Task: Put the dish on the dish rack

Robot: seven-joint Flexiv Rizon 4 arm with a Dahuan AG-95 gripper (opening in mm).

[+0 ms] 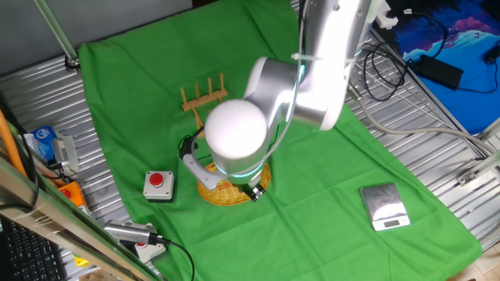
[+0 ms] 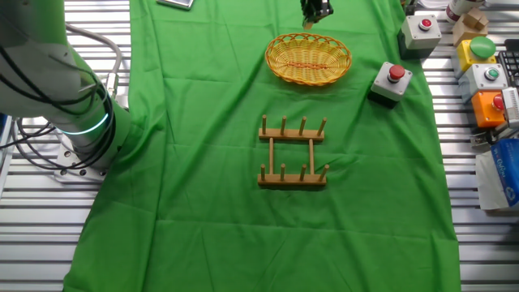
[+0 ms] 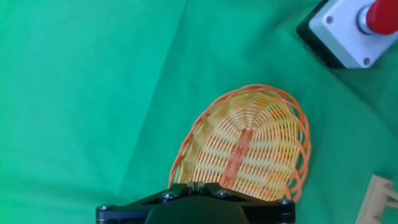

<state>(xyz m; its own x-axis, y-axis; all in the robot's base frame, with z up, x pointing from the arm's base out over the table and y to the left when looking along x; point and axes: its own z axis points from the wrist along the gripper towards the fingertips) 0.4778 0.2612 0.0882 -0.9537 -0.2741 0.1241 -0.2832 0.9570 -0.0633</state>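
The dish [image 2: 309,58] is a yellow oval wicker plate with an orange-red centre streak. It lies flat on the green cloth, and it also shows in the hand view [image 3: 249,149] and under the arm in one fixed view [image 1: 215,191]. My gripper [image 3: 196,184] hovers at the dish's near rim, with the jaws closed together and nothing visible between them. In the other fixed view the gripper [image 2: 315,15] sits just beyond the dish's far rim. The wooden dish rack [image 2: 293,152] stands empty, away from the dish; it also shows in one fixed view [image 1: 205,95].
A grey box with a red button [image 2: 390,81] stands beside the dish, also in the hand view [image 3: 351,28]. A silver scale [image 1: 384,207] lies on the cloth's right. More button boxes [image 2: 484,77] sit off the cloth's edge. The arm's base [image 2: 77,122] stands beside the cloth.
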